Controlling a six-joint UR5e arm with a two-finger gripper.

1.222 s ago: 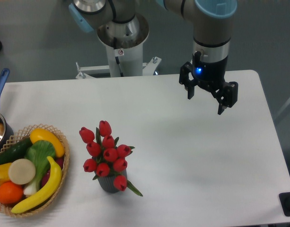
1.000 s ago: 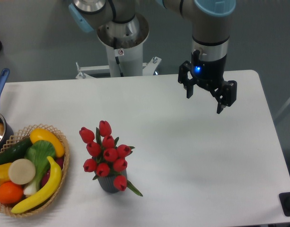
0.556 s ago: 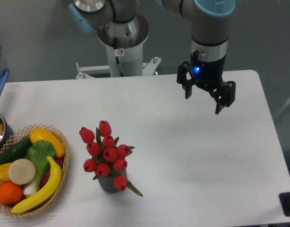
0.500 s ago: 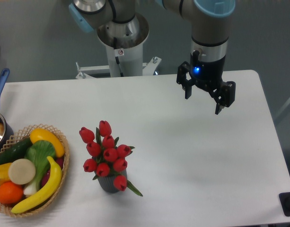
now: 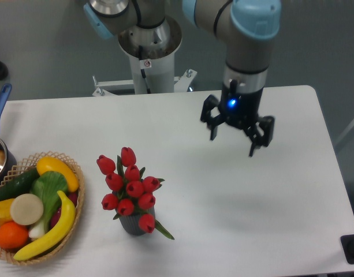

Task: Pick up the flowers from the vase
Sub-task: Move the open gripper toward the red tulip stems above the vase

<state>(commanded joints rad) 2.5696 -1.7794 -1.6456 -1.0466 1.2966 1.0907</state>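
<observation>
Swinging claw: the claw [image 5: 231, 139] has slid left and toward the front of the desk [image 5: 263, 208] compared with half a second ago, when it hung nearer the back edge; the arm's wrist has leaned over with it.
Meaning for the task: a judgement only, but this looks like the start of the approach to the bunch; nothing is grasped yet and the pick is wholly ahead.
Fruit basket: a woven basket [image 5: 77, 198] of banana, orange and greens, far left of the claw and lower in view, unmoved.
Flowers: the red tulips [image 5: 129, 187] stand left of the claw and nearer the front edge, well apart from it, unmoved.
Flowers' axis: the long axis runs from the stems up to the buds, roughly upright with a lean up and to the left in view; the topmost bud points toward the back of the desk, while one low bud and a leaf droop over the rim toward the right.
Vase: the dark vase [image 5: 130, 225] sits under the bunch, mostly hidden by buds.
Claw state: fingers spread wide apart, pointing down, holding nothing.
</observation>
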